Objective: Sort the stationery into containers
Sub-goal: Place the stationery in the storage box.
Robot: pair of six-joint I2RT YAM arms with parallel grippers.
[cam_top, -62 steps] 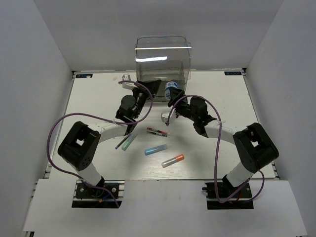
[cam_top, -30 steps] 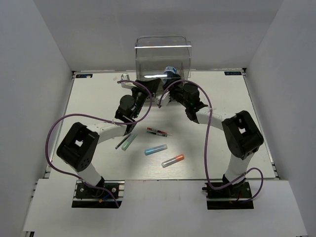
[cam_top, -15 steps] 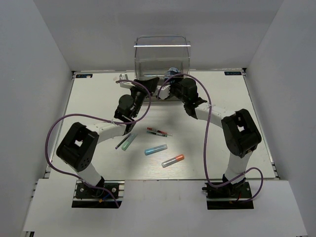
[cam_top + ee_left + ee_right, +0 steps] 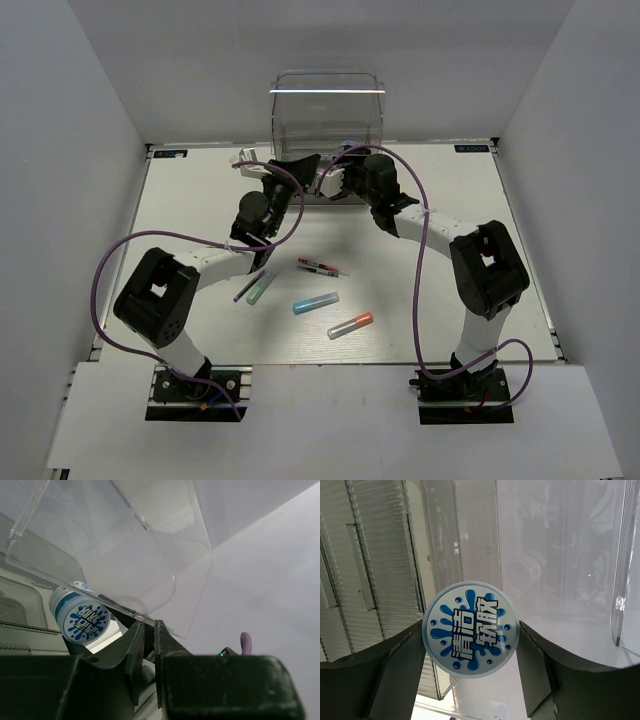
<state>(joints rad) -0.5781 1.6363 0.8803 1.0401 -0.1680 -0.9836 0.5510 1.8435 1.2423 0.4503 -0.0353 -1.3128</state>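
The clear organiser (image 4: 328, 105) stands at the table's back with its clear front flap (image 4: 150, 565) swung up. My left gripper (image 4: 303, 165) is shut on the flap's lower edge, as the left wrist view shows (image 4: 149, 626). My right gripper (image 4: 343, 168) is shut on the round blue-white tub (image 4: 470, 625), held at the organiser's opening, with ribbed drawers (image 4: 375, 570) to its left. The tub also shows in the left wrist view (image 4: 80, 618). On the table lie a dark thin pen (image 4: 246, 289), a teal-green marker (image 4: 262, 287), a white pen with red marks (image 4: 321, 266), a light blue marker (image 4: 315, 302) and an orange-tipped marker (image 4: 350, 324).
White walls close in the table on the left, right and back. The purple cables (image 4: 130, 250) of both arms loop above the table. The pens lie between the two arm bases, near the table's middle.
My right gripper has carried the tub from just in front of the organiser to its opening. The left gripper still holds the clear flap up.
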